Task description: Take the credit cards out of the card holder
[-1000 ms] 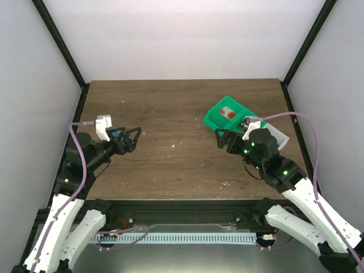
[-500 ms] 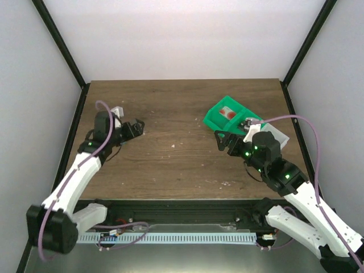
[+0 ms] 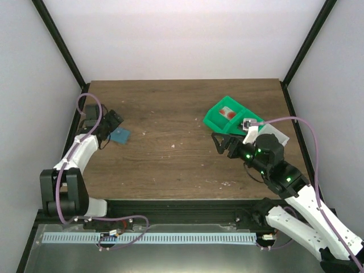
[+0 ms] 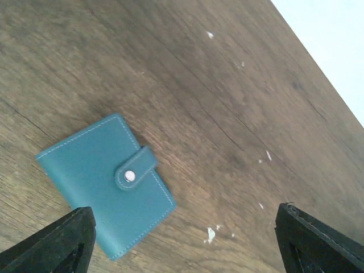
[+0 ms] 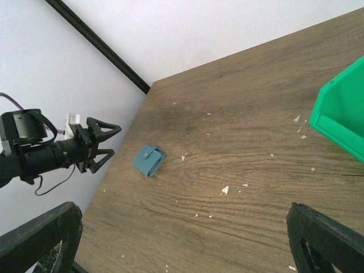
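Observation:
The card holder is a small teal-blue wallet lying flat on the wooden table near its left edge. It is folded shut, with its strap snapped down. The right wrist view shows it far off. No credit cards show; whatever the holder has inside is hidden. My left gripper hovers just left of and above the holder, open and holding nothing. My right gripper stands open and empty at mid-right, far from the holder.
A green bin with a red-and-white patch inside sits at the back right, with a pale bin beside it. The green bin's corner is close to my right gripper. White specks dot the tabletop. The left table edge runs just behind the left gripper.
My left gripper pulled back toward the table's left edge, and the card holder now shows on the table. The right arm shifted only slightly.

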`<action>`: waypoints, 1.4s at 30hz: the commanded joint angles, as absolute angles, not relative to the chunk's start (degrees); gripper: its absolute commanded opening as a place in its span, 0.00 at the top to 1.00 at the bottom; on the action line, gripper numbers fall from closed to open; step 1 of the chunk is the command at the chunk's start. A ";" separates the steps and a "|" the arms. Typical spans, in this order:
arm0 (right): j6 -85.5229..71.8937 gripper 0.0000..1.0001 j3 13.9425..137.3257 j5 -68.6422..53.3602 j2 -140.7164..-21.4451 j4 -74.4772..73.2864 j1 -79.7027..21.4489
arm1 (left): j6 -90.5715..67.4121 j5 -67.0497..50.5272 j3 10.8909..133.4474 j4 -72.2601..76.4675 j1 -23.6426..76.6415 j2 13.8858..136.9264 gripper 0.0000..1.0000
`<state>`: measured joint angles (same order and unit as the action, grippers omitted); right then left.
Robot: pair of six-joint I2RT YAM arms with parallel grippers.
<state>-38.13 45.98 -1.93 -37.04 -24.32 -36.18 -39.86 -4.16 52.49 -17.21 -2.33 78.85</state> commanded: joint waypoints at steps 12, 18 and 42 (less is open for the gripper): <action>-34.45 0.00 46.58 -4.31 -31.38 -21.65 -35.73 | -44.27 11.77 61.20 -16.10 -3.26 99.19 0.09; -34.06 0.00 47.42 -4.97 -31.82 -23.71 -35.77 | -39.73 10.45 65.60 -15.32 -3.25 107.12 0.06; -33.80 0.01 42.41 -7.97 -33.68 -24.51 -35.78 | -29.80 -6.09 61.29 -10.43 9.75 108.89 0.11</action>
